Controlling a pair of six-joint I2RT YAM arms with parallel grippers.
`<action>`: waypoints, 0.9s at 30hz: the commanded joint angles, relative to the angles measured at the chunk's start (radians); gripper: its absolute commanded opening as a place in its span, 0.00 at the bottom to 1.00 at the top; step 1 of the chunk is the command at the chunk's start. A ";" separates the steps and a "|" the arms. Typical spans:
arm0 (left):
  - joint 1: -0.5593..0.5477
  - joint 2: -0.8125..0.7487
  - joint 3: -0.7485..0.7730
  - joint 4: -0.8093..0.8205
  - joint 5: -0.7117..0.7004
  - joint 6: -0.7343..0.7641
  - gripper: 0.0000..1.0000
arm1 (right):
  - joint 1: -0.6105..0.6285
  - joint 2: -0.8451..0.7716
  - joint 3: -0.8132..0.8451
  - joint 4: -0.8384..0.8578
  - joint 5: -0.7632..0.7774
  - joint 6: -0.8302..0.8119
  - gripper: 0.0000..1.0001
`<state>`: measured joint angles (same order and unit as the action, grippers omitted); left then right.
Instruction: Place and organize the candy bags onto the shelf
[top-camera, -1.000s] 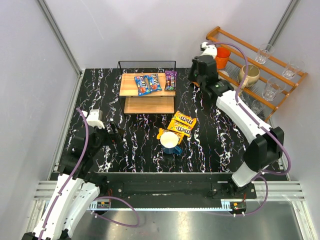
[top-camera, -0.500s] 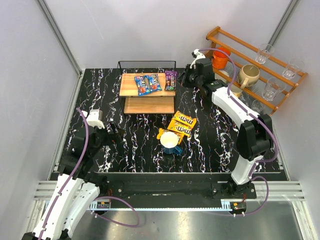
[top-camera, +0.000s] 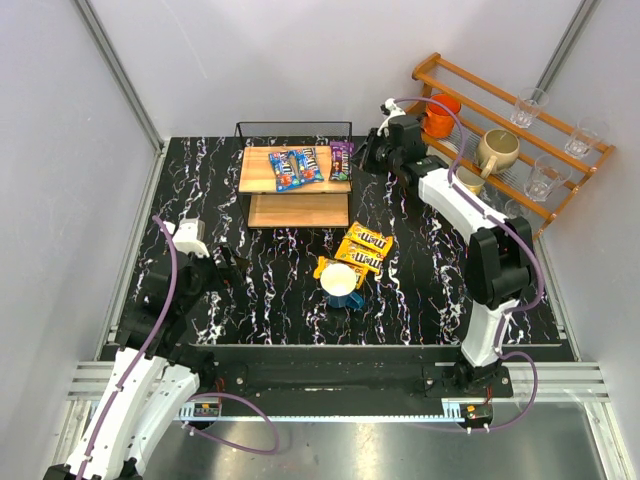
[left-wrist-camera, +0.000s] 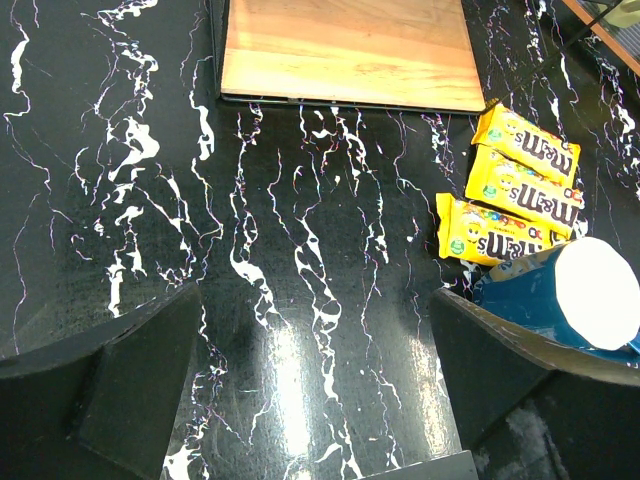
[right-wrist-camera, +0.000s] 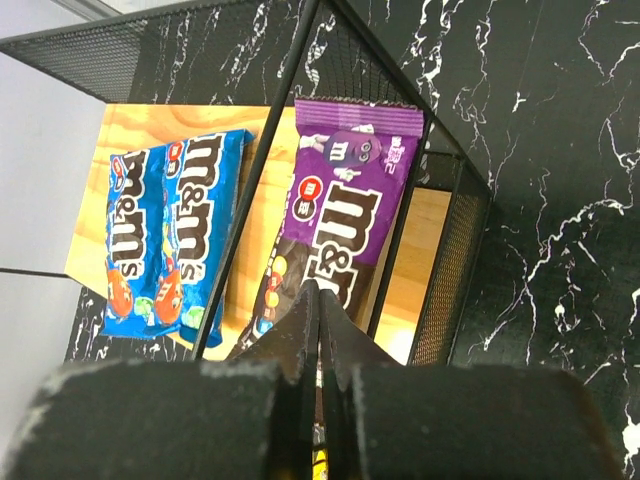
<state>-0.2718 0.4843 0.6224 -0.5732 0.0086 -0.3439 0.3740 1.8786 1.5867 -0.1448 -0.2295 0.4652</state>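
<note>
Since ~1 s ago we've seen the right arm (top-camera: 470, 215) swing off the reddish-brown slatted rack (top-camera: 560, 123) over to the right end of the small two-tier shelf of light wood boards & thin black wire frame (top-camera: 258, 172); the left arm (top-camera: 160, 310) hasn't shifted.

On the top board lie two glossy blue candy packets (top-camera: 297, 167) side by side, w/ one purple packet (top-camera: 342, 160) at the right end. Three yellow packets (top-camera: 362, 248) sit in a row on the table in front of the shelf, the nearest touching a blue mug w/ white inside (top-camera: 342, 283).

At the right gripper (right-wrist-camera: 318, 292) the fingers are pressed together, tips over the purple packet's near end; we can't tell if they touch it. At the left gripper (left-wrist-camera: 315, 390) the fingers are wide apart, holding nothing, above the black white-veined marble tabletop (top-camera: 430, 290).

That rack carries mugs (top-camera: 497, 150) & clear glasses (top-camera: 543, 180). Pale grey walls (top-camera: 250, 60) enclose the cell.
</note>
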 joint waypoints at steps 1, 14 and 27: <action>-0.003 -0.003 0.020 0.055 0.005 0.008 0.99 | -0.007 0.025 0.068 0.040 -0.017 0.000 0.00; -0.003 0.004 0.022 0.053 -0.001 0.008 0.99 | -0.018 0.102 0.122 0.024 -0.030 -0.019 0.00; -0.003 0.008 0.023 0.052 0.001 0.009 0.99 | -0.018 0.145 0.148 0.033 -0.125 -0.014 0.00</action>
<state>-0.2718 0.4866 0.6224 -0.5735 0.0082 -0.3439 0.3588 2.0003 1.6825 -0.1417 -0.2871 0.4606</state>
